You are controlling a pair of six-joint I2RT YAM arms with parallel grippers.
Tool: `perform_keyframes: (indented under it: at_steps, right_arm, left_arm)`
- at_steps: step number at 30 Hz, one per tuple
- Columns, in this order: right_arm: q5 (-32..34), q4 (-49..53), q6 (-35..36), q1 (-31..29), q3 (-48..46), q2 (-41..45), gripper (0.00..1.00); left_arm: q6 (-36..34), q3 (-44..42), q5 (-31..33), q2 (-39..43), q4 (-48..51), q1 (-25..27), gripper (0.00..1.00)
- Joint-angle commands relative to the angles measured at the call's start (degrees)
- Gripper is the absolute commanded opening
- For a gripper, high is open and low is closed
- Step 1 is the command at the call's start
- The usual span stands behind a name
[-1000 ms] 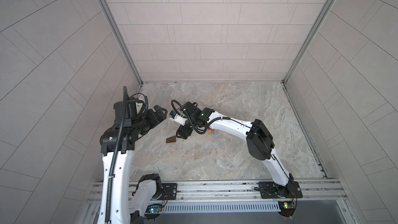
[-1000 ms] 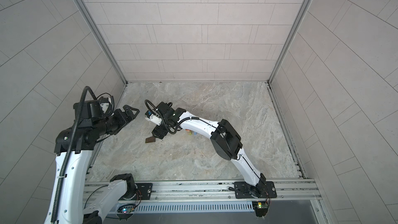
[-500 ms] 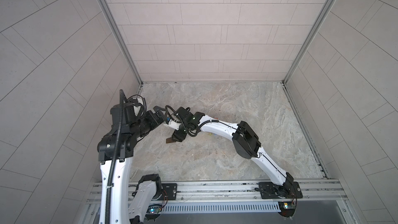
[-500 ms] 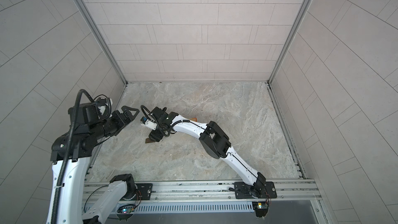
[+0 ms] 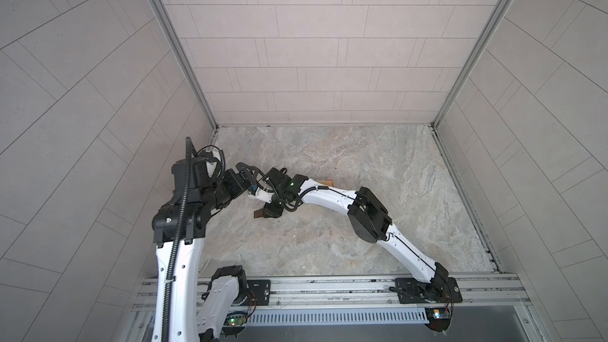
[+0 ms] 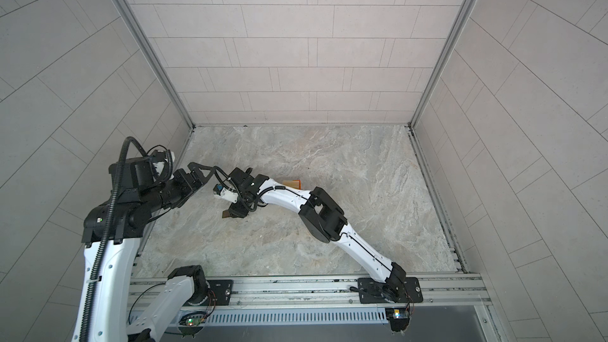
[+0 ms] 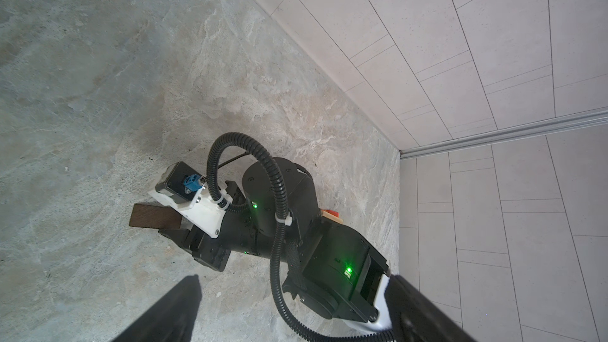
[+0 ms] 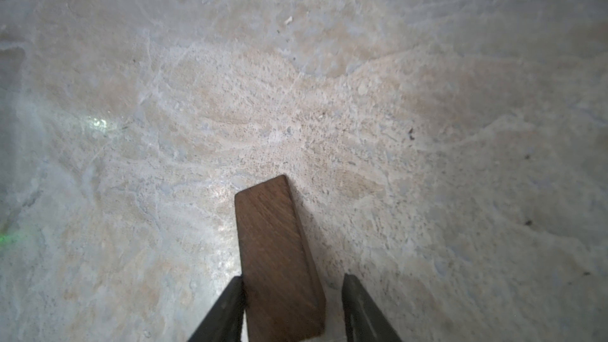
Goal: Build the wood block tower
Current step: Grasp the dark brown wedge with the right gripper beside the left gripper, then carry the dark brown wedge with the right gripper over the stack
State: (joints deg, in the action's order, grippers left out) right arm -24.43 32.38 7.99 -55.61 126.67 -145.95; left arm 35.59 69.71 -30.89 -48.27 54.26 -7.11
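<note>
**Item 1.** Dark brown wood block (image 8: pixel 276 251): flat on the marbled table (image 8: pixel 427 77), apart from the tower.

**Item 2.** Right end effector (image 8: pixel 292 279): astride the block's end. 1 finger (image 8: pixel 223 310) touches its side and the other shows a gap, so it is not yet pinching.

**Item 3.** Left end effector (image 5: pixel 249 176): spread wide, empty, hovering beside the right wrist.

**Item 4.** Tower (image 6: pixel 292 183): tan and orange edges show past the right arm; the rest is hidden.

**Step, judged:** pickup of the block. The next move calls for closing the gap squarely, a level lift, then carrying it to the tower.
</note>
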Motion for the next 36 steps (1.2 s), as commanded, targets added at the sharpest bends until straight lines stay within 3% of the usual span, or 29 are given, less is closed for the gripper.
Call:
perform_keyframes:
  at_steps: [1, 4, 8, 16, 26, 36]
  right_arm:
    - [0.6, 2.0, 1.3, -0.5, 1.2, -1.6, 0.37]
    - [1.3, 2.4, 1.4, -0.5, 1.0, -1.1, 0.26]
    - [1.5, 1.1, 0.7, -0.5, -1.2, 1.3, 0.22]
    - [3.0, -1.1, -1.6, -0.5, -7.4, 9.3, 0.19]
    - [7.3, 1.1, -3.3, -0.2, -13.6, 23.8, 0.15]
    - [12.7, 3.9, -10.0, 3.6, -25.9, 41.9, 0.12]
  left_arm:
    - [0.2, -0.5, -0.5, 0.1, -1.0, -0.3, 0.95]
    - [0.3, 0.0, -0.3, 0.2, -0.6, -0.3, 0.95]
    - [0.1, 1.5, 0.7, 0.4, 0.9, -0.3, 0.95]
    - [-0.6, 6.3, 3.4, 1.7, 4.3, -0.3, 0.95]
    - [-1.7, 13.3, 1.6, 2.1, 7.9, 0.8, 0.95]
    - [0.6, 6.1, 0.8, 1.8, 1.1, 1.4, 0.95]
